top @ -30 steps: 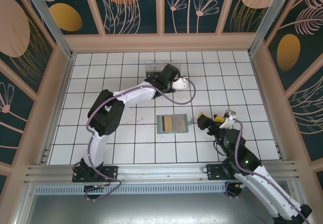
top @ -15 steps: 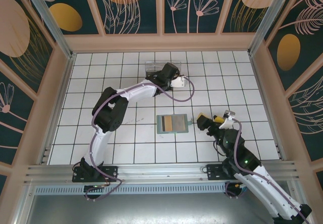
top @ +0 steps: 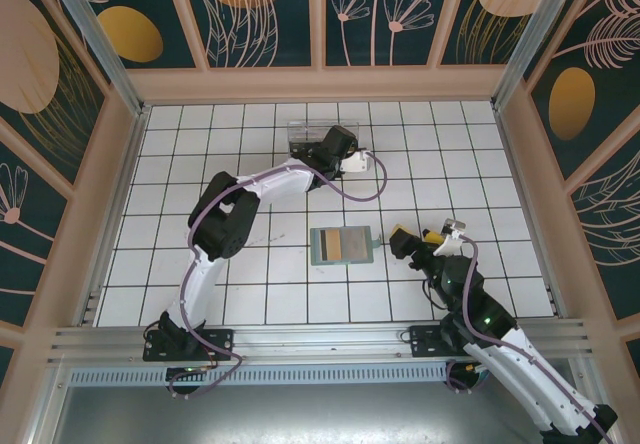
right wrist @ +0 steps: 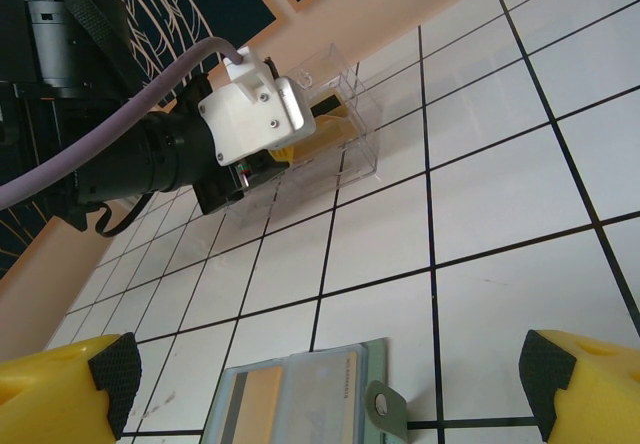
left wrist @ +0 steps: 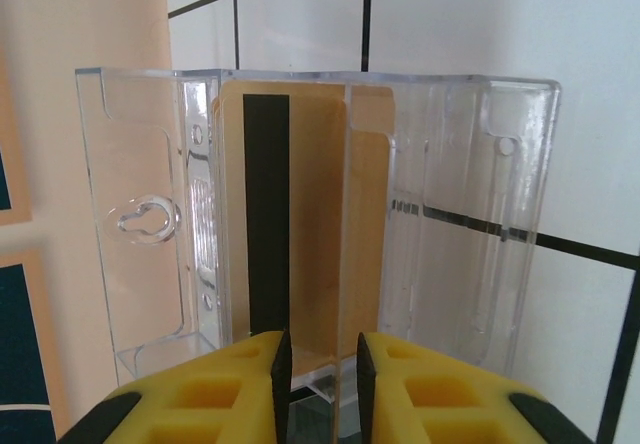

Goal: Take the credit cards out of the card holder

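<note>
The card holder (top: 343, 245) lies open and flat on the tiles mid-table, its snap tab (right wrist: 385, 411) to the right. Credit cards sit in its pockets: a tan one with a dark stripe (right wrist: 258, 406) and a pale grey one (right wrist: 325, 394). Another tan credit card with a black stripe (left wrist: 310, 214) rests inside the clear plastic box (left wrist: 470, 214) at the back. My left gripper (left wrist: 320, 349) hangs at that box's opening, its jaws a narrow gap apart and gripping nothing. To the right of the holder, my right gripper (top: 420, 236) is wide open and holds nothing.
The clear box (top: 300, 132) stands close to the back wall (top: 320, 84). The left arm (top: 250, 189) arches across the left-centre tiles. Raised wooden side walls (top: 110, 194) enclose the table. Bare white tiles (top: 480, 164) lie to the right.
The left gripper's jaws went from shut to slightly parted at the clear box, and its elbow swung a little to the right. The right arm and the card holder stayed still.
</note>
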You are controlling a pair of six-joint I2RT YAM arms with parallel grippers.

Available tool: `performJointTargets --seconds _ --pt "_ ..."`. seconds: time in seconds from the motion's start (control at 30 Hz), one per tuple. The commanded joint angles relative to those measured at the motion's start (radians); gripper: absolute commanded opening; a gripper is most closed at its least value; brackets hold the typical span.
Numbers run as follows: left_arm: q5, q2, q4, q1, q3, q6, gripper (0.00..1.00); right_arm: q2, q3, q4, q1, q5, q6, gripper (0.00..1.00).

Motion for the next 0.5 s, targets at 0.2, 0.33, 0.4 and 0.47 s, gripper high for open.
performJointTargets --seconds 0.2,0.33,0.4,0.47 --pt "-0.081 0.047 0.103 0.011 0.065 -0.015 0.27 -0.006 -0.017 0.002 -0.003 0.009 0.007 0.99" --pt "-0.086 0.044 0.116 0.013 0.075 -0.014 0.34 -0.006 -0.022 0.005 -0.003 0.008 0.008 0.99" --pt "-0.097 0.045 0.131 0.014 0.072 -0.014 0.34 -0.007 -0.023 0.005 -0.003 0.008 0.008 0.99" --pt "-0.098 0.043 0.130 0.014 0.072 -0.017 0.34 -0.006 -0.022 0.005 -0.003 0.008 0.009 0.99"
